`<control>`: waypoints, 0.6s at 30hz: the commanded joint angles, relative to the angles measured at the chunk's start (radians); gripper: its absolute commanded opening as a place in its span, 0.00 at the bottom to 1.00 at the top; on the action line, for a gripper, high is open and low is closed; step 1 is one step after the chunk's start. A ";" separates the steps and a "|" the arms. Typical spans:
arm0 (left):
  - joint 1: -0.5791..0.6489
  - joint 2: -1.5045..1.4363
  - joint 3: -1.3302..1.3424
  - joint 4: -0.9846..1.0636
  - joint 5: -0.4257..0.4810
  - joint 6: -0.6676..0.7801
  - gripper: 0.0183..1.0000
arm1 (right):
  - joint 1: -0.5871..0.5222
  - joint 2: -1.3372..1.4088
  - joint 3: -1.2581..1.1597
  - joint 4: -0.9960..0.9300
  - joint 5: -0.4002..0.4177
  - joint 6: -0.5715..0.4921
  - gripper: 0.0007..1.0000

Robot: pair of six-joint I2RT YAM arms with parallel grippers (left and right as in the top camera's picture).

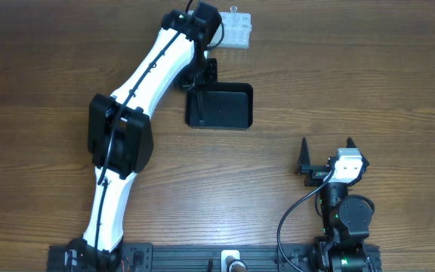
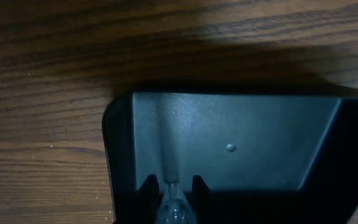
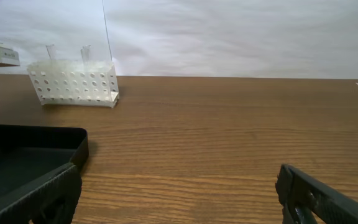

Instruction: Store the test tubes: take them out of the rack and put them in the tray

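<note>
Brown wood-grain tabletop point(image 1: 368, 75) carries everything, with a pale wall behind it in the right wrist view. Nearest the bases, the right gripper point(image 1: 327, 149) sits low over bare wood well apart from the task's things, its two fingers spread wide and holding nothing. Farther up the table lies the black tray point(image 1: 236, 113). The left gripper point(image 2: 173, 186) is inside its rim close to one side wall, fingers narrowed around a clear test tube point(image 2: 174, 210) that points down at the tray's floor; whether the tube touches the floor cannot be told. Beyond the tray, just apart from it, stands the white perforated rack point(image 3: 73, 84), with two more tubes point(image 3: 86, 51) upright in it.
</note>
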 commanded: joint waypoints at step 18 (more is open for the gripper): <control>0.016 0.101 0.008 0.089 0.010 -0.010 0.02 | -0.008 -0.009 -0.005 -0.003 -0.006 0.003 0.99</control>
